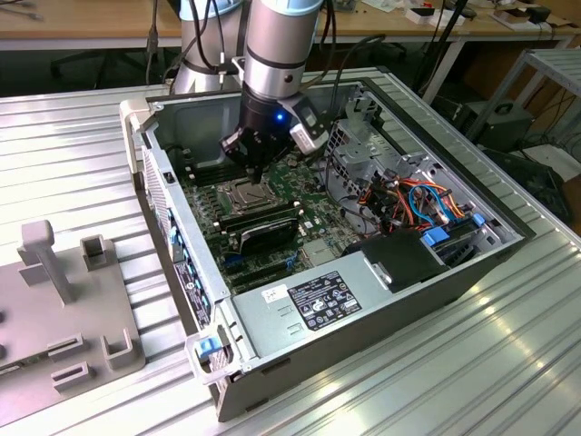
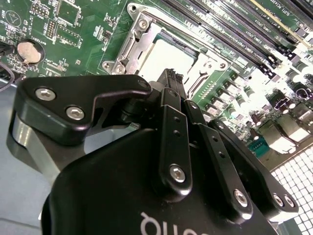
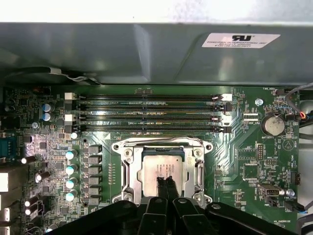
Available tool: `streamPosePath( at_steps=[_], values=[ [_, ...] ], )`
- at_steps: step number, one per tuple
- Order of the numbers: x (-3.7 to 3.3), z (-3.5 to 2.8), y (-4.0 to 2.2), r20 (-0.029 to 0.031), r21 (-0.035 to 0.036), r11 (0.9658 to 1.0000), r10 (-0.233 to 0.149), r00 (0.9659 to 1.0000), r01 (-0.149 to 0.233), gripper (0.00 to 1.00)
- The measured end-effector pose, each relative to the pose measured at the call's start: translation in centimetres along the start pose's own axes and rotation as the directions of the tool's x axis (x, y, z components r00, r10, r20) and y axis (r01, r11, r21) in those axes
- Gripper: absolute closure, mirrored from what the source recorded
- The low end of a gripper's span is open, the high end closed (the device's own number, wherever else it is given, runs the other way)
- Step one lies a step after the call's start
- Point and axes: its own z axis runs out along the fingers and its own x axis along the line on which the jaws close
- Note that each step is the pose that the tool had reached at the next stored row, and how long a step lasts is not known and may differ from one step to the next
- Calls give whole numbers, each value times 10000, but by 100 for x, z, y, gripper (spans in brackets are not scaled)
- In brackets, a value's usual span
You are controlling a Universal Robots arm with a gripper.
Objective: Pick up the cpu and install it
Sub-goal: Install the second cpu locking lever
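- In the exterior view, the arm reaches down into an open computer case (image 1: pixel 182 227) that lies on its side on a ribbed metal counter (image 1: pixel 73 154), at the centre of the frame.
- The tool (image 1: pixel 257 170) hangs just above the motherboard (image 1: pixel 300 195), over the metal-framed socket (image 1: pixel 245 193) in the upper middle of the frame.
- In the first wrist view, the cpu (image 3: pixel 164 169) sits flat inside the socket frame (image 3: pixel 128 174), low in the centre of the frame, its pale grey top facing up.
- The tool's fingers (image 3: pixel 168 185) are pressed together, their tips over the lower middle of the cpu; whether they touch its top cannot be told.
- In the second wrist view, the cpu (image 2: pixel 164 59) lies in the socket frame (image 2: pixel 128 44) in the upper centre of the frame, with the joined fingers (image 2: pixel 170 81) rising just in front of it.
- Four long memory slots (image 3: pixel 146 113) run side by side just above the socket in the first wrist view.
- A round coin battery (image 3: pixel 272 125) sits at the right of that frame.
- In the exterior view, a grey power supply (image 1: pixel 336 304) fills the case's near end, at lower centre.
- A grey fixture block (image 1: pixel 64 300) stands on the counter at the lower left of the exterior view.
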Motion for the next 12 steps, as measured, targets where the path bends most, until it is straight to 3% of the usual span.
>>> streamPosePath(
  at_steps=[2, 3, 4, 5, 7, 12],
  values=[
    [-1, -23, -4, 0, -1, 10000, -1, 10000, 1, 89],
    [-1, -29, -78, 0, 0, 10000, 0, 10000, 0, 89],
    [0, -30, -201, 0, 0, 10000, 1, 10000, -1, 89],
    [-3, -45, -211, -1, 4, 10000, -2, 10000, 2, 89],
    [-13, -47, -300, -3, 5, 10000, 0, 10000, 0, 89],
    [-14, -52, -318, -4, -3, 10000, 2, 10000, -2, 89]
  ],
)
